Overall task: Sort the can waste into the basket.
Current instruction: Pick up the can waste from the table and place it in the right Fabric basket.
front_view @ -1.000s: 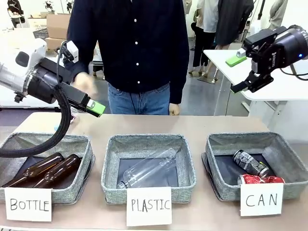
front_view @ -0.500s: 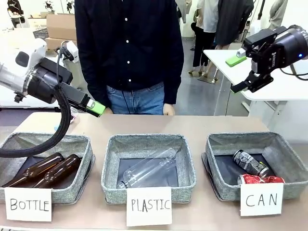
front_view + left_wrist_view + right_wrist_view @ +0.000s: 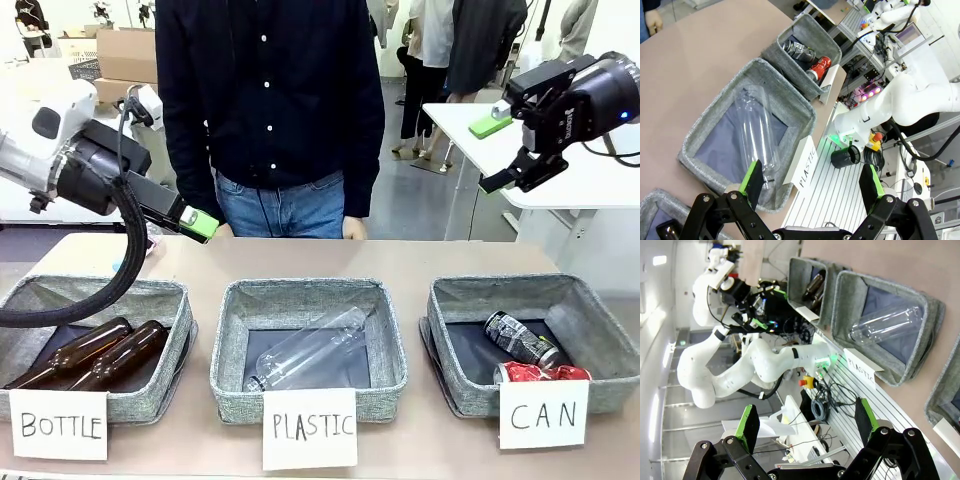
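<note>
With the crushed red can (image 3: 543, 372) and the black-and-silver can (image 3: 521, 338) lying in the CAN basket (image 3: 600, 310) and the left gripper (image 3: 812, 186) and right gripper (image 3: 497, 153) spread empty overhead, keep both clear of the person, who now stands at the table edge, or an arm may strike a hand (image 3: 353, 229).

Two spent drink cans lie side by side in the grey fabric basket (image 3: 449, 300) at the right end of the table, fronted by a white card (image 3: 543, 414) handwritten "CAN". The dark black-and-silver can (image 3: 521, 338), printed with labelling, rests on its side at an angle on the basket's dark floor. The crushed red can (image 3: 540, 373) lies just in front of it against the near wall.
</note>
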`<state>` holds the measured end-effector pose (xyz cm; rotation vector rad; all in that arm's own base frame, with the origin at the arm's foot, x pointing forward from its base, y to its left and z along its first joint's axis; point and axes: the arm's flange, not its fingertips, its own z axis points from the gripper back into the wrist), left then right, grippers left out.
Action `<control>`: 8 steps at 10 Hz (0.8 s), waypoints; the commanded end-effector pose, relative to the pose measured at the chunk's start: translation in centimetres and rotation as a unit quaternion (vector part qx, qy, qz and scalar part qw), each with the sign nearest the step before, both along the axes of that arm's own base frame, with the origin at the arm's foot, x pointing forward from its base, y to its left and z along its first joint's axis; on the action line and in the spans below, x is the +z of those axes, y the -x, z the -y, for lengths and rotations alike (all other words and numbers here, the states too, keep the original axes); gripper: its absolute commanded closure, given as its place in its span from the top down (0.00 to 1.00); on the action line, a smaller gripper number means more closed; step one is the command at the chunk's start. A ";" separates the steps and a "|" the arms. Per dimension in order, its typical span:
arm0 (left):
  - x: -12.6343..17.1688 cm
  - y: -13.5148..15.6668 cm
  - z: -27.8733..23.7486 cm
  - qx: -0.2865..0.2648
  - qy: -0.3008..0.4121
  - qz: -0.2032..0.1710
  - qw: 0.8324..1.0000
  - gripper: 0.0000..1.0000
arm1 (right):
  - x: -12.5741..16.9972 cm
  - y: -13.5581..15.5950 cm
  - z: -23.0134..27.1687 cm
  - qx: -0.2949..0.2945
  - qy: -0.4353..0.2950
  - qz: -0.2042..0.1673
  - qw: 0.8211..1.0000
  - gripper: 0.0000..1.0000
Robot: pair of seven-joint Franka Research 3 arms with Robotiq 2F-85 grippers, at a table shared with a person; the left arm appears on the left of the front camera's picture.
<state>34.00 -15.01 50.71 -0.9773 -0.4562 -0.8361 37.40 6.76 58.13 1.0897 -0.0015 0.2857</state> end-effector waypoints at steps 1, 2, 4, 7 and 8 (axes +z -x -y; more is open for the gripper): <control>0.4 0.0 -0.2 0.000 -0.003 -0.003 1.000 1.00 | -0.1 0.0 0.2 0.002 -0.009 0.007 1.000 1.00; 0.4 0.0 -0.2 0.000 -0.003 -0.003 1.000 1.00 | -0.1 0.0 0.2 0.002 -0.009 0.007 1.000 1.00; 0.4 0.0 -0.2 0.000 -0.003 -0.003 1.000 1.00 | -0.1 0.0 0.2 0.002 -0.009 0.007 1.000 1.00; 0.4 0.0 -0.2 0.000 -0.003 -0.003 1.000 1.00 | -0.1 0.0 0.2 0.002 -0.009 0.007 1.000 1.00; 0.4 0.0 -0.2 0.000 -0.003 -0.003 1.000 1.00 | -0.1 0.0 0.2 0.002 -0.009 0.007 1.000 1.00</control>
